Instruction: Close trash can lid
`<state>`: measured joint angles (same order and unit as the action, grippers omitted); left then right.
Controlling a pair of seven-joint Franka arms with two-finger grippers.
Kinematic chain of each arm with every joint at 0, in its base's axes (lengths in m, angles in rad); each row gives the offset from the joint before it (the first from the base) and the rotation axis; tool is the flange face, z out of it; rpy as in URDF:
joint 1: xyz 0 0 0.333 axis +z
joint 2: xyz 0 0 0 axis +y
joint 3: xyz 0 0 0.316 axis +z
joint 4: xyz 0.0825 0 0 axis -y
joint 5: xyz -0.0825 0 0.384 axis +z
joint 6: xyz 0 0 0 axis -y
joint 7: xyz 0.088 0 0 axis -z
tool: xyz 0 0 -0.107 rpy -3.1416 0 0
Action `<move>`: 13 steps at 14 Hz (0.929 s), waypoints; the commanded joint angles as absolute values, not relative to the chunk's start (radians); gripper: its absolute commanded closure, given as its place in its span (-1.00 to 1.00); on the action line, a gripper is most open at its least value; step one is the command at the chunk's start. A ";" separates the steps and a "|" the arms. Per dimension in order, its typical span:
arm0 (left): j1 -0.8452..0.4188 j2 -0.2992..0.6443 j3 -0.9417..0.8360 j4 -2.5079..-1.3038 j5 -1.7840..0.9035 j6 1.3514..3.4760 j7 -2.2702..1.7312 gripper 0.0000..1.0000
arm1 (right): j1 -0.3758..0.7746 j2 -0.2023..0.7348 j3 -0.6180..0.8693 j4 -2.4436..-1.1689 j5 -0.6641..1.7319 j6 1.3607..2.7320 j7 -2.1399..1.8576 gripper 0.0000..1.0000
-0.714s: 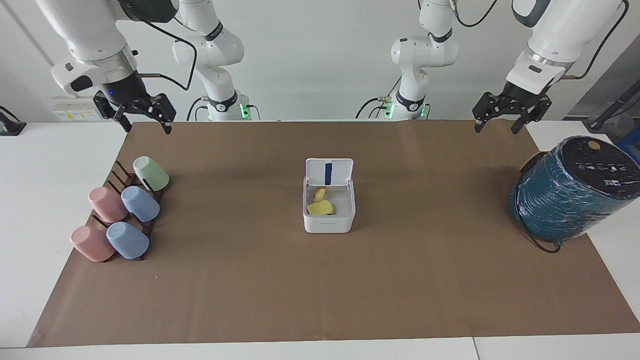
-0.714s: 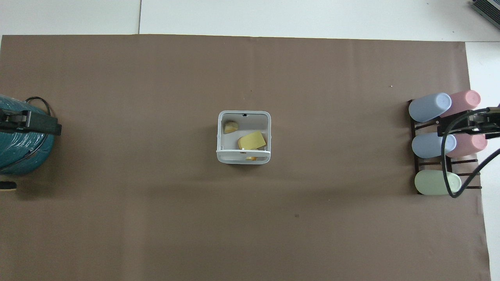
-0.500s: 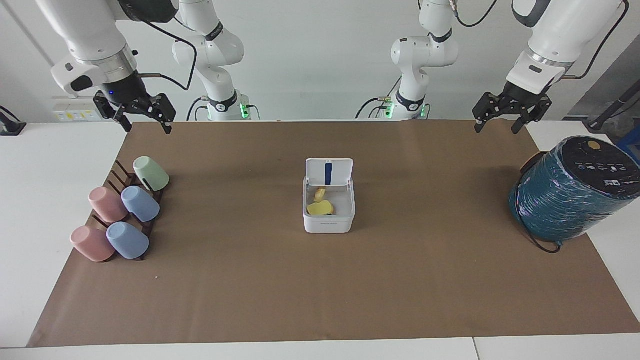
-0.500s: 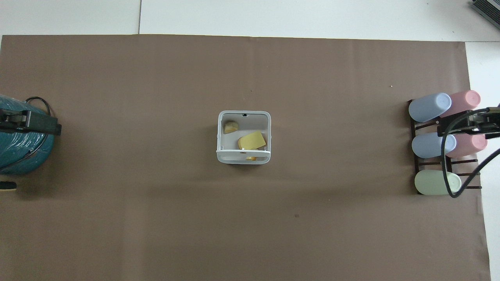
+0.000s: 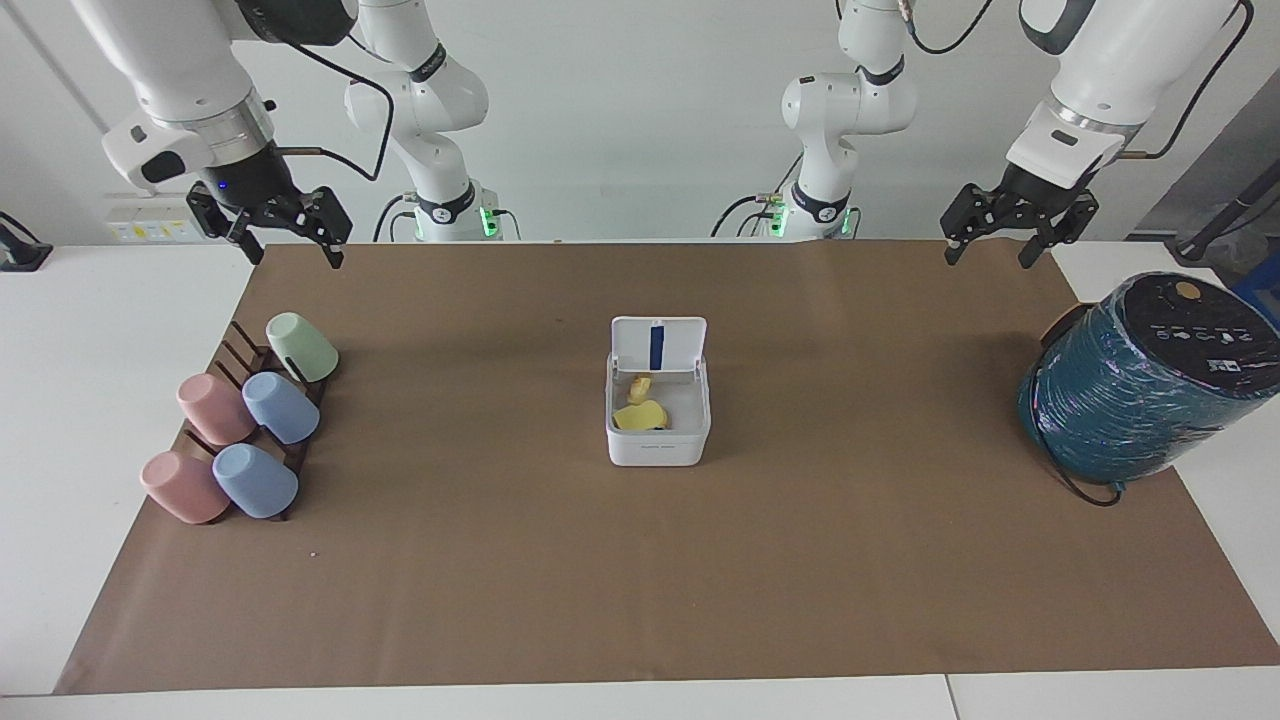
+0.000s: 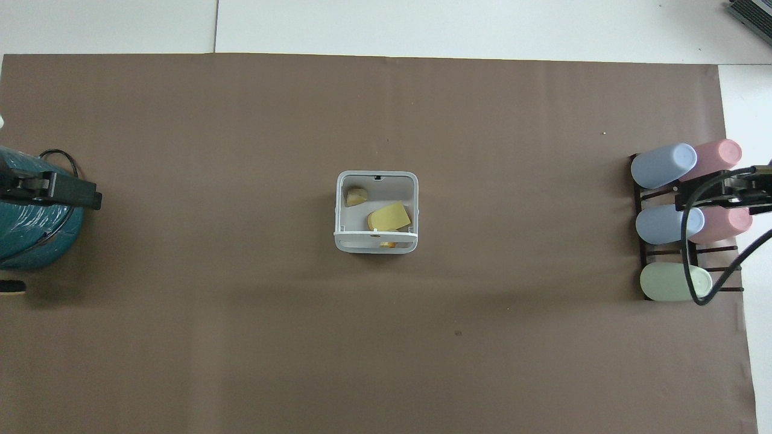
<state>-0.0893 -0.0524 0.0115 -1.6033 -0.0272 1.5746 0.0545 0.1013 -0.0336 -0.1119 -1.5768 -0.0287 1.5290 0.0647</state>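
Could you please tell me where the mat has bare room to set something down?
Bare mat lies between the trash can and the cup rack, and between the can and the teal roll. Both table ends are crowded.

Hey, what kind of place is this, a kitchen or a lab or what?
Most likely a robotics lab. Two Franka arms stand at a white table covered with brown paper, and staged props sit on it: a small trash can, racked cups, a wrapped teal cylinder.

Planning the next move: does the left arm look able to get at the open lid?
Probably yes. The left gripper hangs open over the mat, and nothing stands between it and the upright lid of the trash can.
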 commanded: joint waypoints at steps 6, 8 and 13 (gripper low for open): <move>-0.299 -0.113 0.011 -1.719 -0.011 1.678 -0.086 -1.00 | 0.098 -0.055 -0.109 -1.600 -0.025 1.525 0.077 -1.00; -0.371 -0.141 0.011 -1.775 -0.011 1.707 -0.127 -0.72 | 0.098 -0.055 -0.109 -1.600 -0.025 1.525 0.077 -1.00; -0.549 -0.178 0.008 -1.907 -0.011 1.880 -0.176 0.01 | 0.098 -0.055 -0.109 -1.598 -0.025 1.525 0.077 -1.00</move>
<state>-0.4791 -0.1345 -0.0059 -1.8219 -0.0273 1.7980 -0.1469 0.1013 -0.0336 -0.1119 -1.5770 -0.0287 1.5290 0.0647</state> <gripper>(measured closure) 0.392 0.000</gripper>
